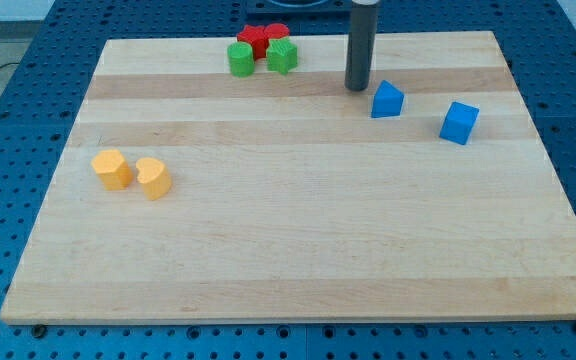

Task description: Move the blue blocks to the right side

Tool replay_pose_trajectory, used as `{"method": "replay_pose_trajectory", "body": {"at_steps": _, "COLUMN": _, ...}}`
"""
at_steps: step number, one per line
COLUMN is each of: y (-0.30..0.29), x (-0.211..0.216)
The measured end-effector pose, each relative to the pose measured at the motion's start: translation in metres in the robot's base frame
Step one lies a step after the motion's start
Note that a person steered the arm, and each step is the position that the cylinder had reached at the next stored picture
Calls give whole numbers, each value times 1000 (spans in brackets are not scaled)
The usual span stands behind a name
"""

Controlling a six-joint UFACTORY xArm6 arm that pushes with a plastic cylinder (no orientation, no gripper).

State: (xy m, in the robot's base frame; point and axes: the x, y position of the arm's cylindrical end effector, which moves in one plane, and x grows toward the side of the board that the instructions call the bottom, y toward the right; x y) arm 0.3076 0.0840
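Two blue blocks lie in the upper right of the wooden board. One blue block has a sloped top like a wedge. The other is a blue cube, further to the view's right and a little lower. My tip stands on the board just left of the blue wedge block and slightly above it, with a small gap between them. The dark rod rises straight up out of the view's top.
Two red blocks and two green blocks cluster at the top edge, left of the rod. Two orange blocks sit side by side at the left. Blue perforated table surrounds the board.
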Motion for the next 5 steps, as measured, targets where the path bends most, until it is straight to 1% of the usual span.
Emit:
{"method": "replay_pose_trajectory", "body": {"at_steps": 2, "y": 11, "x": 43}}
{"method": "replay_pose_trajectory", "body": {"at_steps": 3, "y": 33, "x": 57}}
{"method": "replay_pose_trajectory", "body": {"at_steps": 4, "y": 71, "x": 59}}
{"method": "replay_pose_trajectory", "body": {"at_steps": 5, "y": 89, "x": 60}}
